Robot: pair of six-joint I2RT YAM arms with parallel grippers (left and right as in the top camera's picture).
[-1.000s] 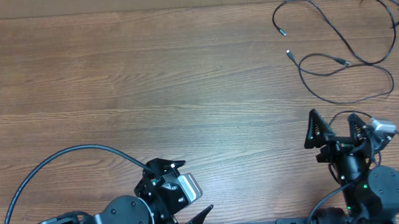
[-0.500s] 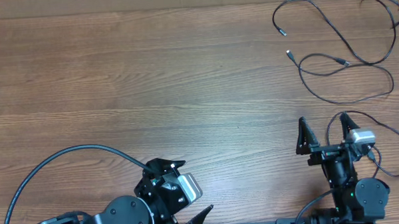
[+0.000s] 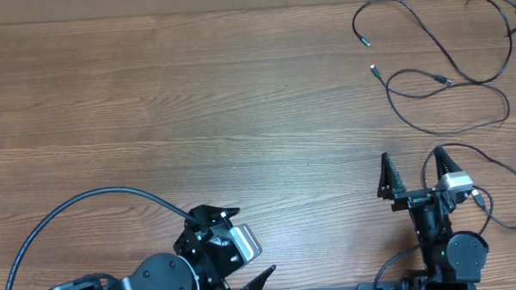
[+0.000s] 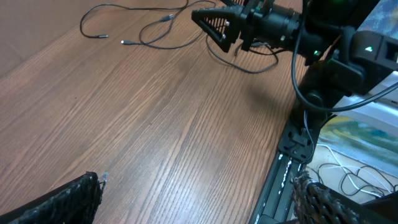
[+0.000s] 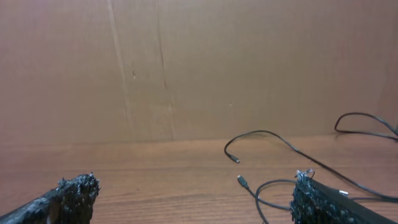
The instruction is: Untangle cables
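The cables point(image 3: 448, 82) lie as loose strands at the far right corner of the table point(image 3: 153, 97), spread in open loops, with plug ends free. A few strands cross one another, so separation appears largely done but not complete. The right gripper point(image 3: 414, 165) stands nearer the front edge, short of them, jaws wide apart and empty. The left gripper point(image 4: 202, 208) sits well apart at front left, jaws likewise wide and empty.

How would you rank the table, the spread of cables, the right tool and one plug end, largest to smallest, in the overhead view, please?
1. table, filling the view.
2. cables, sprawled across the far right corner.
3. right tool, open; raised nearer the camera, so perhaps flattered.
4. plug end, a tiny tip.
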